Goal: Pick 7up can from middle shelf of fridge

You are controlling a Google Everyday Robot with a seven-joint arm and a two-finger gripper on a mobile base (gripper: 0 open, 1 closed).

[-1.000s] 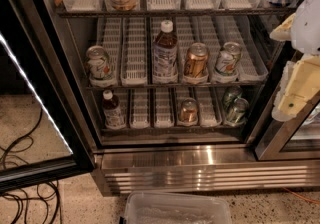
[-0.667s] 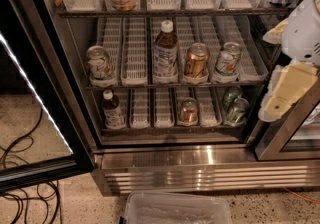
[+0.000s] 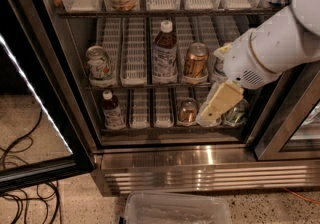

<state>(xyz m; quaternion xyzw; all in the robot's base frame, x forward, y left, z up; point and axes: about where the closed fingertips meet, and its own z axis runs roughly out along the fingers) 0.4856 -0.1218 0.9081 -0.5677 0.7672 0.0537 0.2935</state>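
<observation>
Gripper [image 3: 207, 115] rt, by 7up can [image 3: 218, 68] (part-hid.)

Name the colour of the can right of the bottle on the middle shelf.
Copper-gold can, seen in the camera view; the pincer hangs lower right of it.

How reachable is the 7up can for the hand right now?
Probably yes: the 7up can stands at the right end of the middle shelf, partly hidden by the gripper. The hand hangs on the right, before the middle shelf, so it is already by the can.
</observation>
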